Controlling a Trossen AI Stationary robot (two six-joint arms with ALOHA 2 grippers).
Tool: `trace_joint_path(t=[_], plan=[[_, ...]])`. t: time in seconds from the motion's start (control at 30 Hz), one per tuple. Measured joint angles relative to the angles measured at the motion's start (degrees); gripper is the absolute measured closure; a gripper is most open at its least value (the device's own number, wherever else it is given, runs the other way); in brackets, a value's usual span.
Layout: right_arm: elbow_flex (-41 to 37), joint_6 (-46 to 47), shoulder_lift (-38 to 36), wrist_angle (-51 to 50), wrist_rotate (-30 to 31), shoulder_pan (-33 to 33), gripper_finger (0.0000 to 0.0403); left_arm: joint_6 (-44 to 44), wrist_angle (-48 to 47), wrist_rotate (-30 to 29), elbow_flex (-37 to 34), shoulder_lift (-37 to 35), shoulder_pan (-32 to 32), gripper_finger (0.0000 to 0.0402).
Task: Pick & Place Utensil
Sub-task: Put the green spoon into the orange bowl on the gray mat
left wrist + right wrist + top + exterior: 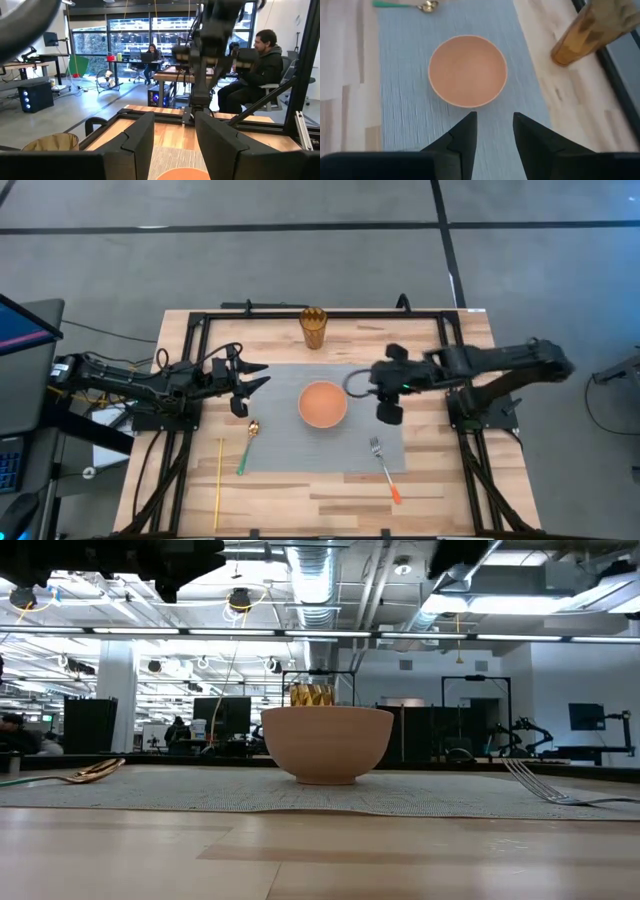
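Bowl [323, 404] at mat [300, 450] centre; spoon [247, 444] and fork [384, 468] near mat's front edge, apart. Left gripper [245, 387] and right gripper [352, 383] open, empty.

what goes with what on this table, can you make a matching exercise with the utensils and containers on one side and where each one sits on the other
Things:
1. spoon
2. fork
3. bowl
4. amber cup

Places:
a. middle of the grey mat
b. bare wood beyond the mat's far edge
c. mat's left side, green handle
d. mat's right side, orange handle reaching the wood

Pairs: 1-c, 2-d, 3-a, 4-b
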Motion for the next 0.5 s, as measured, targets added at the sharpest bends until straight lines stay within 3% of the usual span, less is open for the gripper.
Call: trace_joint_path(t=[0.1,0.23,0.5], plan=[[-14.02,1.19,-6.11,11.38,-0.38,-0.5,0.0285,0.0,0.1,-0.01,0.0,0.0,0.02,0.0256],[-26.09,4.49,-10.5,20.2,-0.78,-0.66,0.0284,0.0,0.44,-0.02,0.0,0.0,0.02,0.0256],[-35.93,-0.15,-17.13,33.6,-0.6,-0.55,0.0284,0.0,0.68,-0.02,0.0,0.0,0.02,0.0256]])
